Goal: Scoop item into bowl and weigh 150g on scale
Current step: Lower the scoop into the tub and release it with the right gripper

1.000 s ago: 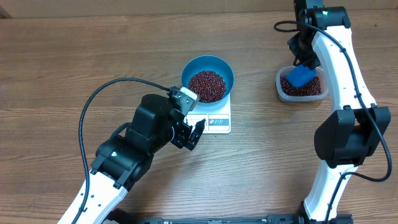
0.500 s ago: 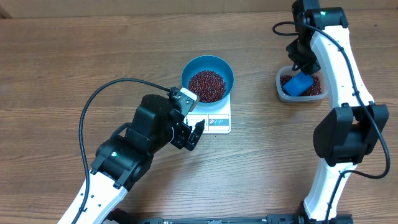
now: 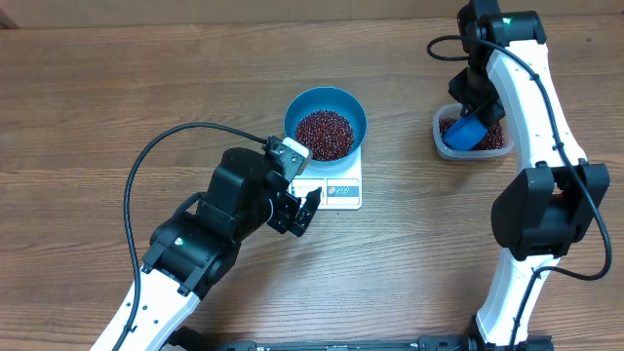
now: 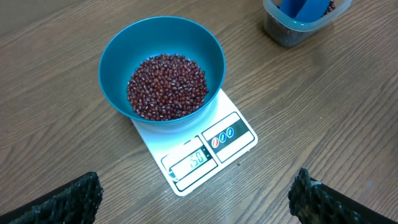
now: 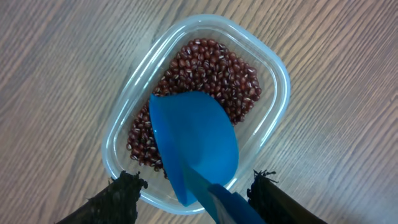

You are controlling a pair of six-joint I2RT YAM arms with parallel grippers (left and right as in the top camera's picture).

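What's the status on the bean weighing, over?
Left hand open by small white square scale. Right hand open astride blue plastic scoop lying in clear plastic tub. Red-brown beans in round blue bowl on scale. Nothing blocking.

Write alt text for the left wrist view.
A bright-blue bowl of dark red-brown beans sits on a small white scale on a wooden table. A clear tub with a blue scoop is at top right; the left arm's open black fingers frame the bottom corners.
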